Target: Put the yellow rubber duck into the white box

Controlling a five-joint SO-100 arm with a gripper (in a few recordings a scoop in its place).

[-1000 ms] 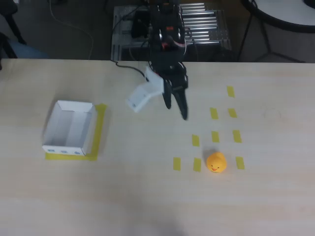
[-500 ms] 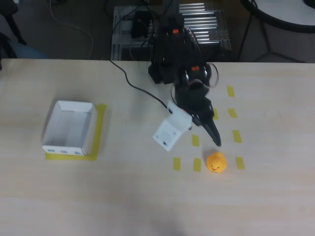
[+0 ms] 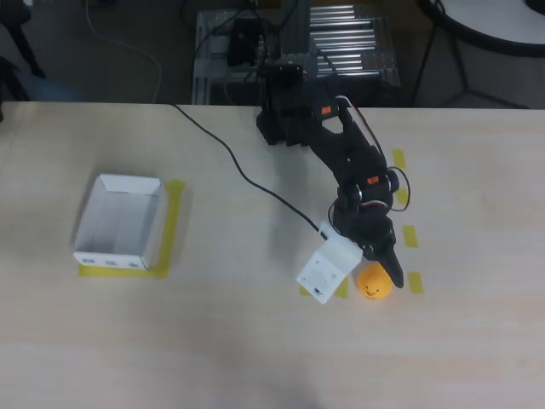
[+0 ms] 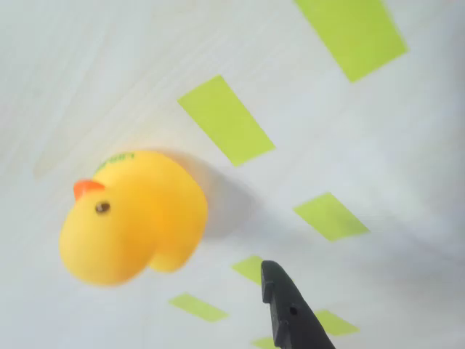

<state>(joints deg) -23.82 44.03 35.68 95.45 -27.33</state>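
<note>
The yellow rubber duck (image 3: 373, 283) sits on the table among yellow tape marks at the right-centre of the overhead view. My gripper (image 3: 381, 267) hangs right over it, open, with one black finger (image 3: 389, 261) reaching along the duck's upper right side. Seen from the wrist, the duck (image 4: 132, 217) lies on the table at the left, and a single black fingertip (image 4: 285, 305) pokes in from the bottom, apart from the duck. Far to the left, the white box (image 3: 111, 257) stands empty with its opening up, on a yellow tape outline.
Several short yellow tape rectangles (image 3: 371, 237) mark the table around the duck. The arm's base (image 3: 285, 119) stands at the table's far edge, and a black cable (image 3: 247, 181) trails across the table toward the wrist. A white block (image 3: 325, 274) on the wrist sits left of the duck.
The arm has stretched forward and to the right, from the table's back middle down to the duck. Duck and box have not moved.
</note>
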